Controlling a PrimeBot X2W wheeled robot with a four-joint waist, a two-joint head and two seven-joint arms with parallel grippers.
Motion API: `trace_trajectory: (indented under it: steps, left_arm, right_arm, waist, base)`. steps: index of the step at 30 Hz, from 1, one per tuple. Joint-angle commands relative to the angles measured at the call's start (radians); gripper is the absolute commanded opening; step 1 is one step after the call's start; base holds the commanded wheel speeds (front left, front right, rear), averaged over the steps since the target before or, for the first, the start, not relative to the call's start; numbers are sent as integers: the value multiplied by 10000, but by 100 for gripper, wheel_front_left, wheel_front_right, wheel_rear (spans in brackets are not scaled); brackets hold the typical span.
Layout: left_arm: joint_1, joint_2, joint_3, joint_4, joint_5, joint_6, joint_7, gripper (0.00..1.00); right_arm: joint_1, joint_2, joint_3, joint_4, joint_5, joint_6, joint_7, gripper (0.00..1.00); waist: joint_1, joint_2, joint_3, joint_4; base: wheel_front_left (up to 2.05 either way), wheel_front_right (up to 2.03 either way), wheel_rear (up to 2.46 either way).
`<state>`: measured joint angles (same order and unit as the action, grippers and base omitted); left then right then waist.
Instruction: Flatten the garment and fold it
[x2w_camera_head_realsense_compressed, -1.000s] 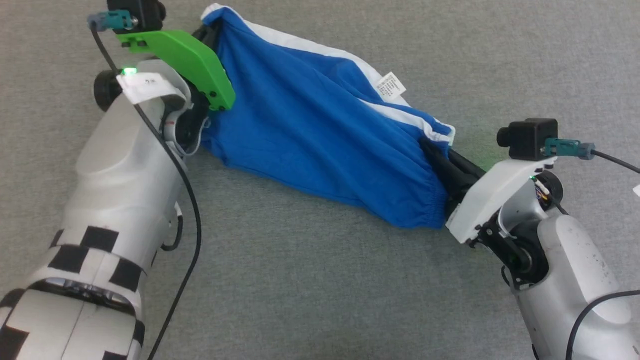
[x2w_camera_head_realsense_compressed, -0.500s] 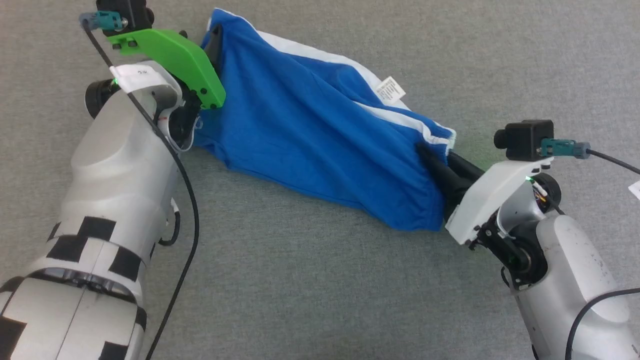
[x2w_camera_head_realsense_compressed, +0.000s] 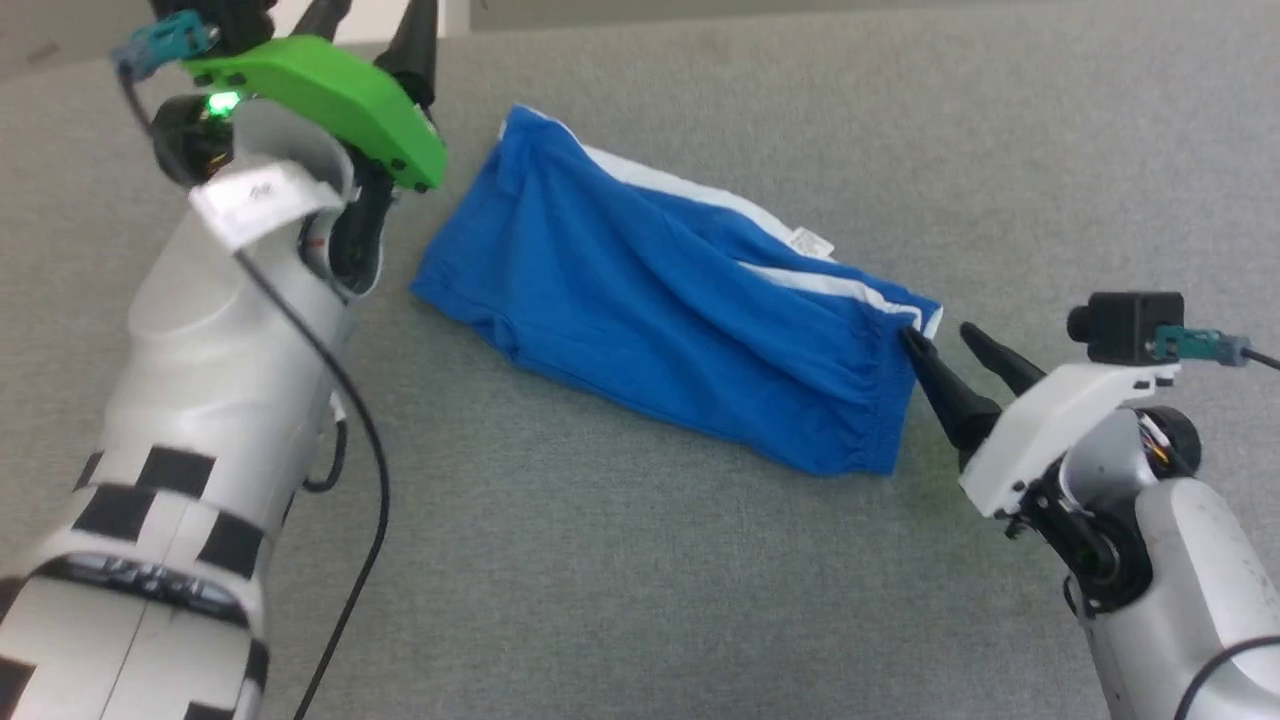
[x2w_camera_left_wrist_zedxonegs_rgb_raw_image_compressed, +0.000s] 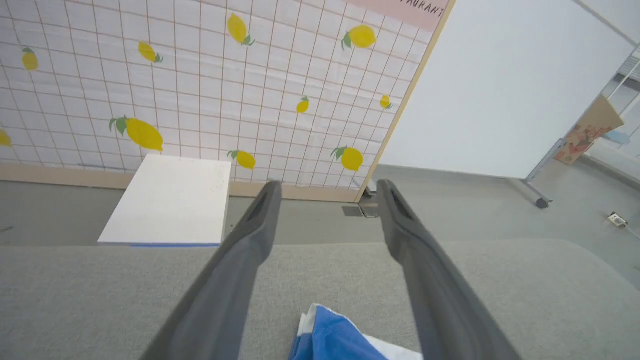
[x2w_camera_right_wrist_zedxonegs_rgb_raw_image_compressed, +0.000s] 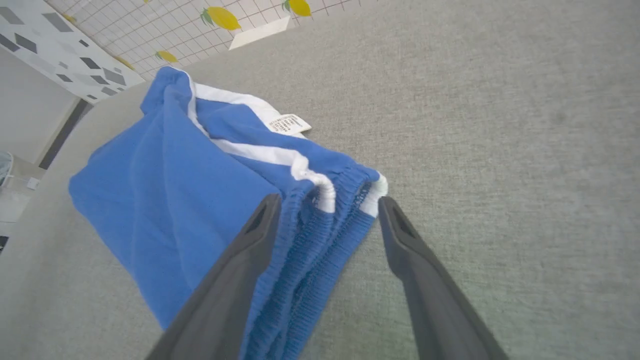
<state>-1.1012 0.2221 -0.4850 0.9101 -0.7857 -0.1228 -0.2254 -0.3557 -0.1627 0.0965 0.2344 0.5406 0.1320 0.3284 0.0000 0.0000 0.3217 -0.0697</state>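
Garment (x2w_camera_head_realsense_compressed: 660, 330) lies flattish between the claws. Left gripper (x2w_camera_left_wrist_zedxonegs_rgb_raw_image_compressed: 328, 186) hangs wide open, empty, above one corner; right gripper (x2w_camera_head_realsense_compressed: 936, 333), equally spread and empty, brackets the gathered edge, backing away after letting go.

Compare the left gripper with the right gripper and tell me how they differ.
The left gripper carries a green mount; the right gripper carries a white mount. The left gripper is lifted and aimed toward the lemon-print wall, above a corner of the garment; the right gripper sits low, its fingers framing the garment's gathered end. Shared: both are open and hold nothing.
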Motion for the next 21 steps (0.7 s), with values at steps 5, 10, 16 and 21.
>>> trace_trajectory:
  steps: [5, 10, 16, 21]
  left_arm:
    - [1787, 773, 475, -1893, 608, 79, -353, 100]
    - [4284, 1072, 1476, -4520, 1739, 768, -360, 100]
    - [7241, 1121, 2180, -6423, 2605, 1440, -362, 100]
    - [8794, 1085, 2534, -6961, 2802, 1825, -362, 100]
  right_arm:
    - [828, -263, -362, -544, -717, -13, -113, 100]
    - [1629, -528, -430, -1147, -1818, -13, -5, 100]
    - [2531, -430, -552, -1809, -2550, -13, -136, 100]
    - [3023, -166, -665, -1974, -2882, -13, -217, 100]
  waist:
    - [0, 0, -1511, 521]
    - [0, 0, -2161, 796]
    - [0, 0, -2669, 1069]
    - [0, 0, -2820, 1144]
  base:
    - [0, 0, 0]
    - [0, 0, 0]
    - [0, 0, 0]
    - [0, 0, 0]
